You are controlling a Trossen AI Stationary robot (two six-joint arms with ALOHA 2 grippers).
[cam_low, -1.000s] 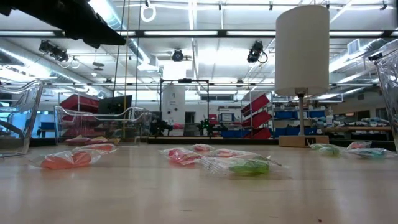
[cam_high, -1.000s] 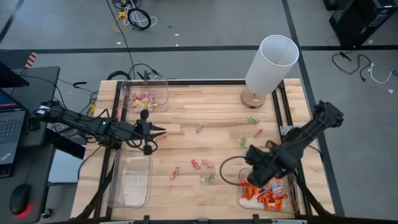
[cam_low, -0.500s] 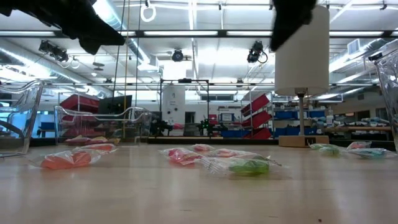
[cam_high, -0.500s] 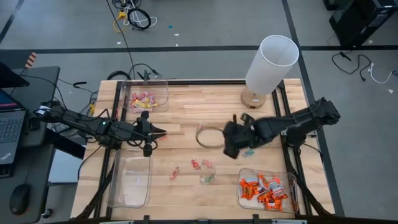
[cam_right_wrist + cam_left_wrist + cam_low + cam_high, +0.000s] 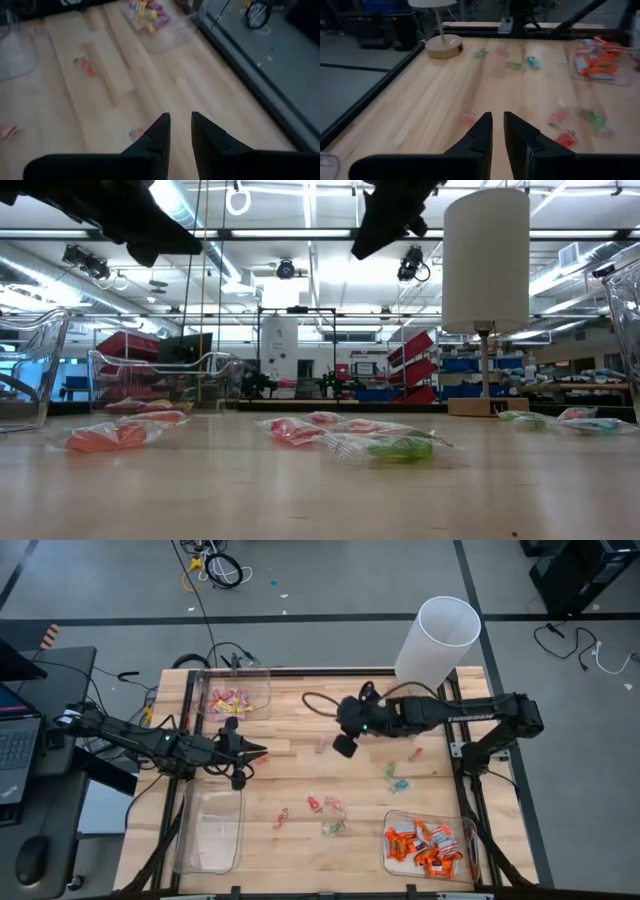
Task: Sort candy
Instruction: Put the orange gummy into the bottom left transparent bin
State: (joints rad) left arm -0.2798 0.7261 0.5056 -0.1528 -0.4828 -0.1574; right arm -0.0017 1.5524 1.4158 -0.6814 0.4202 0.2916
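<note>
Small wrapped candy lies scattered on the wooden table: a pink piece (image 5: 322, 747), green ones (image 5: 392, 770), and red and green ones (image 5: 333, 805) nearer the front. My right gripper (image 5: 343, 747) hovers above the table's middle, just right of the pink piece (image 5: 137, 133); its fingers stand narrowly open with nothing between them. My left gripper (image 5: 262, 752) hangs over the left side, also narrowly open and holding nothing (image 5: 498, 115). An orange-pink piece (image 5: 467, 117) lies on the table ahead of it.
A clear bin (image 5: 235, 698) at the far left holds pink and yellow sweets. Another clear bin (image 5: 210, 830) stands at the near left. A bin (image 5: 430, 845) at the near right holds orange sweets. A white lamp (image 5: 435, 640) stands at the far right.
My right gripper has swung from above the orange-sweet bin at the near right toward the far edge and the left, and now sits over the table's middle, turning as it went. Its finger gap looks unchanged. The candy has stayed where it was.
</note>
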